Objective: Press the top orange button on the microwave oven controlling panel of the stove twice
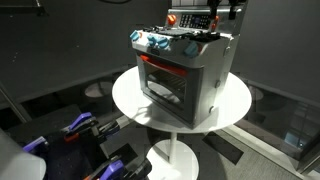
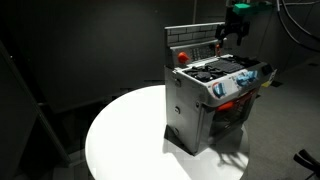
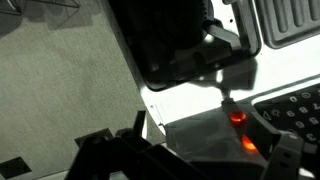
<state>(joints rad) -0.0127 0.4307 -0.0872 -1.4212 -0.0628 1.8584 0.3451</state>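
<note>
- Pincer [image 2: 234, 30] hangs over the far end of the stove [image 2: 200, 110], fingers pointing down; it is open, and it grips nothing that I can see.
- Just below it stands the control panel [image 2: 195, 40], upright along the stove's back edge, on the round white table [image 2: 120, 140].
- That panel's long axis runs side to side across the stove, and its face looks forward over the knobs [image 2: 245, 80].
- In the wrist view two orange-red spots [image 3: 237, 118] glow close ahead; which is the top button I cannot tell.
- My guess: a short push down and toward the panel face.
</note>
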